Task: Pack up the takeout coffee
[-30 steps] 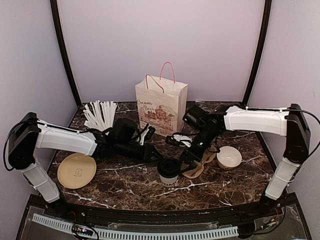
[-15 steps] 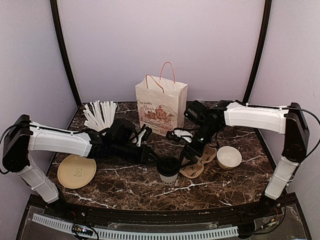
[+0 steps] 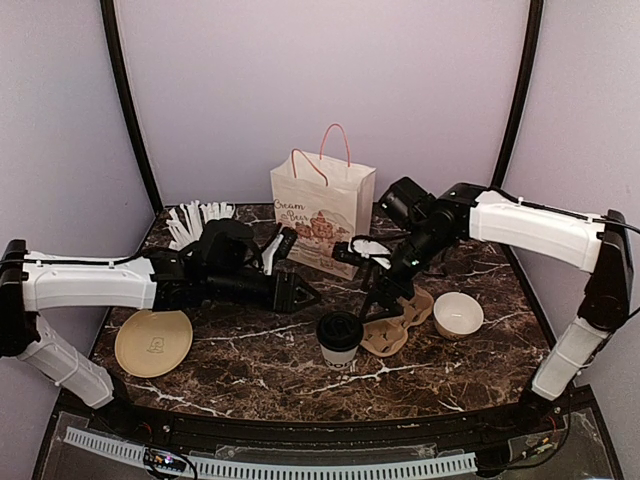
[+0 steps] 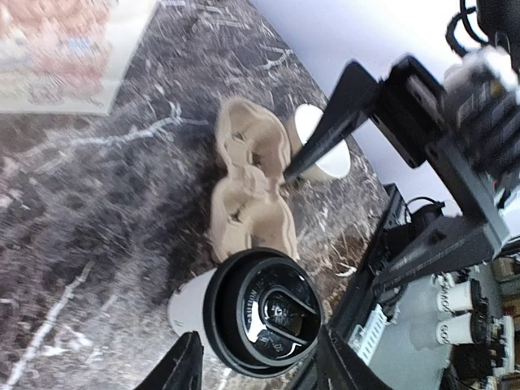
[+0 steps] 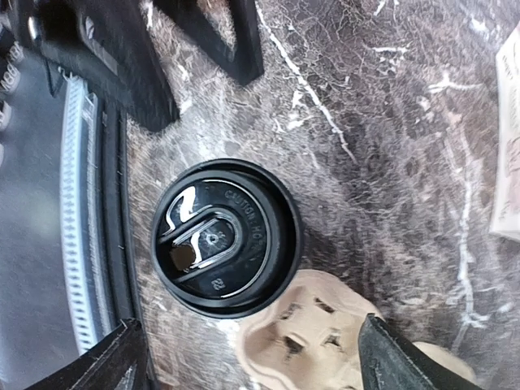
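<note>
Marble worktop [image 3: 250, 350]: cup [image 3: 338, 355] stands free, likely light, crushable; I'd grip wall under lid [image 3: 340, 329]. Both jaws apart, empty.

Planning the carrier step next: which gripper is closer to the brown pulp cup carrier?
Right. The right gripper hangs just over the carrier's left edge; the left gripper sits farther off, beyond the lidded cup.

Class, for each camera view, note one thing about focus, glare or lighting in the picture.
Top external view: even, soft light, only faint shadows on the dark marble tabletop. Left wrist view: the printed paper gift bag at top left is blurred, while the round black plastic lid is sharp. Right wrist view: white glare streaks on that lid.
</note>
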`<state>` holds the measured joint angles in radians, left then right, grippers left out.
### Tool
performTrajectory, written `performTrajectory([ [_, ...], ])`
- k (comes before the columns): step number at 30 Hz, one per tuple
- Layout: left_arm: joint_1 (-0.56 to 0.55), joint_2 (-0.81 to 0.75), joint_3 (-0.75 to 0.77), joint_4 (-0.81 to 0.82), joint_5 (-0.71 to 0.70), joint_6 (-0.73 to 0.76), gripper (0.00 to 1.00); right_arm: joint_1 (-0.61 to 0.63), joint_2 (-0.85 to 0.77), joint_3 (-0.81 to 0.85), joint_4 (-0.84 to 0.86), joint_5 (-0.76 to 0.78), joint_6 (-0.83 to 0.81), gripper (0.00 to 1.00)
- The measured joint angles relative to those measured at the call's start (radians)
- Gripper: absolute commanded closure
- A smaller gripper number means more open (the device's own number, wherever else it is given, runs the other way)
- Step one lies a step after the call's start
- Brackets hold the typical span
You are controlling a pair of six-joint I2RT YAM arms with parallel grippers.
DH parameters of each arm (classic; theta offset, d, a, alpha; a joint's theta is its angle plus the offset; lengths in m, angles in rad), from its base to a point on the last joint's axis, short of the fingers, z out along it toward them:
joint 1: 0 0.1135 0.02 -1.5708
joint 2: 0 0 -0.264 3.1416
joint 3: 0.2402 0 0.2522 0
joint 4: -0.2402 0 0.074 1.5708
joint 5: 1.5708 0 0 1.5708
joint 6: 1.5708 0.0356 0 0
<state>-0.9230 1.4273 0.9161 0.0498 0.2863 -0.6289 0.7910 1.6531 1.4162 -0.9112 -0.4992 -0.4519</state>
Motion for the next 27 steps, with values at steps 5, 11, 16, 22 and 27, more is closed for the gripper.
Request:
performTrajectory([
  [5, 0.0, -0.092, 0.0, -0.062, -0.135, 0.028, 0.35, 0.072, -0.019, 0.015, 0.011, 0.084, -0.07, 0.05],
  [11, 0.009, -0.208, -0.014, -0.114, -0.322, 0.011, 0.29, 0.126, 0.004, 0.05, 0.031, 0.126, -0.128, 0.02],
  [16, 0.023, -0.237, -0.038, -0.132, -0.385, -0.005, 0.29, 0.161, 0.066, 0.063, 0.032, 0.158, -0.154, 0.02],
  [22, 0.024, -0.237, -0.069, -0.15, -0.403, -0.011, 0.29, 0.182, 0.109, 0.064, 0.031, 0.187, -0.162, 0.02],
  [27, 0.024, -0.237, -0.082, -0.154, -0.403, -0.012, 0.29, 0.202, 0.122, 0.067, 0.029, 0.205, -0.169, 0.12],
])
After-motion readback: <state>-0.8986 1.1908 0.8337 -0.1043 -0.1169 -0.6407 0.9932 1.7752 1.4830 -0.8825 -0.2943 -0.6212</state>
